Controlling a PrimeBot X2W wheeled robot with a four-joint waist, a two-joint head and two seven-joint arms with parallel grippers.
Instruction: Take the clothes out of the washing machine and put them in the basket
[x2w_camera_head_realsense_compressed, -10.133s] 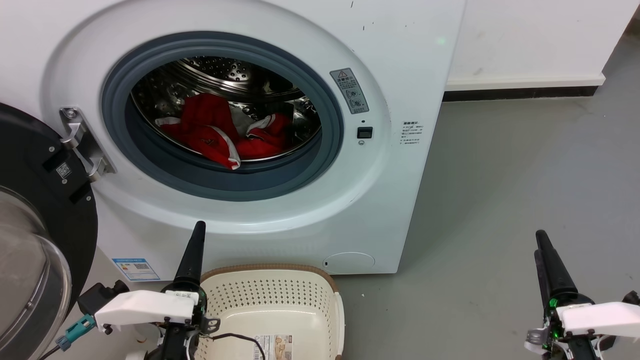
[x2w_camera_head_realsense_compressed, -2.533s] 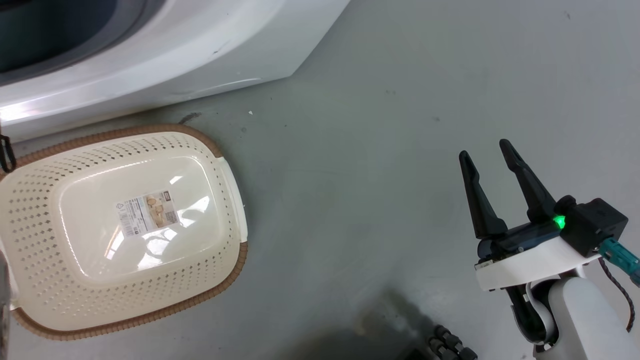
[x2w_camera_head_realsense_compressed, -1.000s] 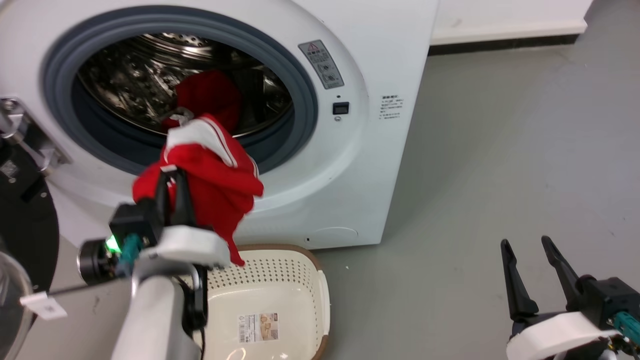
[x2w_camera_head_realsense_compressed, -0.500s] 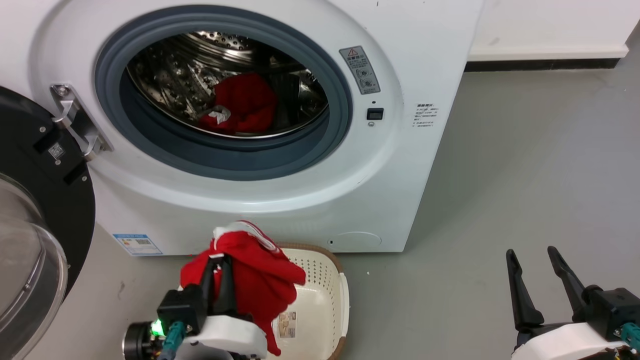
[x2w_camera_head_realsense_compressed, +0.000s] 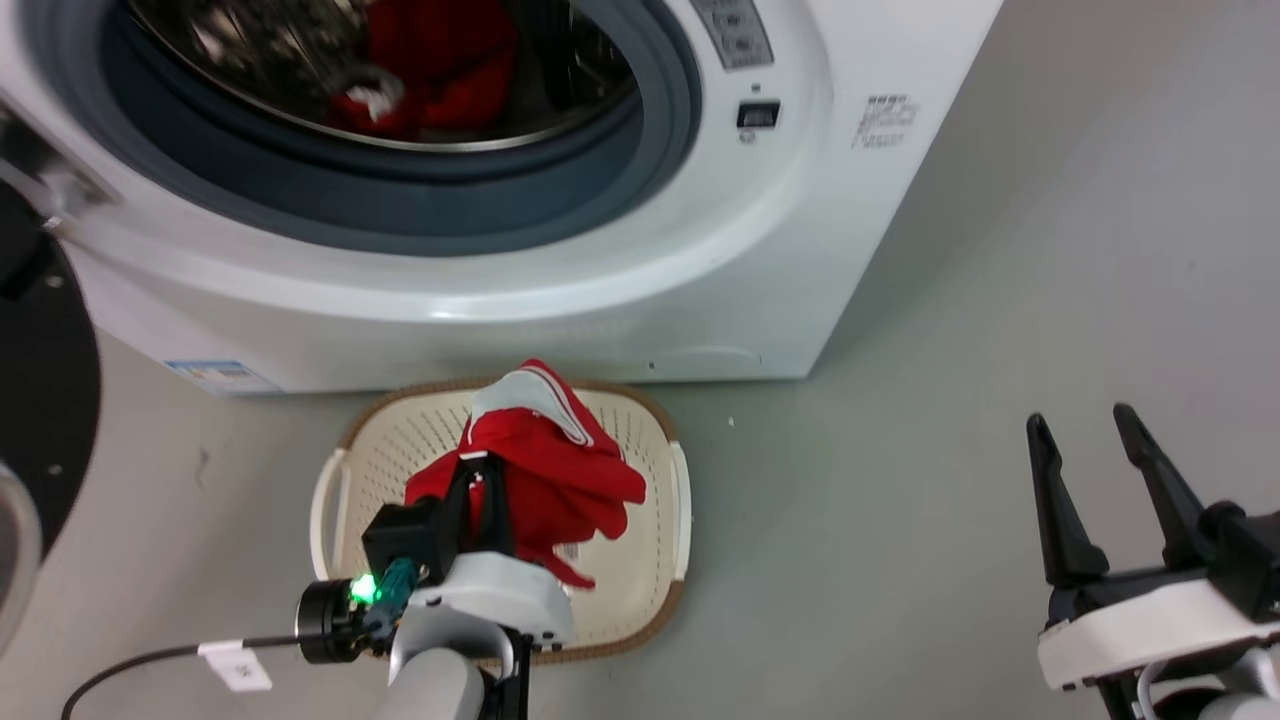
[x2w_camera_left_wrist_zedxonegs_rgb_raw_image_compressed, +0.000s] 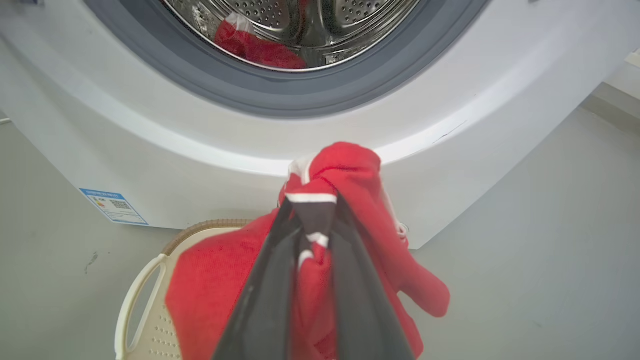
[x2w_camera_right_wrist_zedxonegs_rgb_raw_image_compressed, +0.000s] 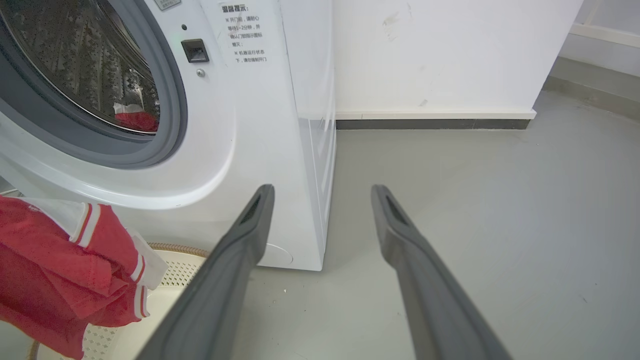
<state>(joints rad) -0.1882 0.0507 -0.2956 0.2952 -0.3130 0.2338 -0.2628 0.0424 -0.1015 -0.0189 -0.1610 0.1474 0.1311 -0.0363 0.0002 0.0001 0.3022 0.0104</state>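
Observation:
My left gripper (x2w_camera_head_realsense_compressed: 485, 470) is shut on a red garment with white stripe trim (x2w_camera_head_realsense_compressed: 560, 470), which hangs bunched over the cream basket (x2w_camera_head_realsense_compressed: 330, 490) on the floor in front of the washing machine (x2w_camera_head_realsense_compressed: 600, 270). From the left wrist the garment (x2w_camera_left_wrist_zedxonegs_rgb_raw_image_compressed: 350, 180) drapes over both fingers above the basket (x2w_camera_left_wrist_zedxonegs_rgb_raw_image_compressed: 145, 270). More red clothes (x2w_camera_head_realsense_compressed: 430, 60) lie in the steel drum, also seen as red clothes (x2w_camera_left_wrist_zedxonegs_rgb_raw_image_compressed: 260, 47) from the left wrist. Off to the right, my right gripper (x2w_camera_head_realsense_compressed: 1085, 430) stands open over bare floor, holding nothing; its fingers (x2w_camera_right_wrist_zedxonegs_rgb_raw_image_compressed: 250, 225) frame the machine's corner.
The dark glass door (x2w_camera_head_realsense_compressed: 40, 380) hangs open at the left, close to the basket. A cable with a white tag (x2w_camera_head_realsense_compressed: 235, 665) trails from my left wrist. Grey floor (x2w_camera_head_realsense_compressed: 1000, 250) spreads to the right, up to a white wall with a dark skirting (x2w_camera_right_wrist_zedxonegs_rgb_raw_image_compressed: 430, 122).
Earlier the left gripper pulled the red garment from the drum; over the last second it came down with it over the basket. The head camera tilted down. The right gripper stays open.

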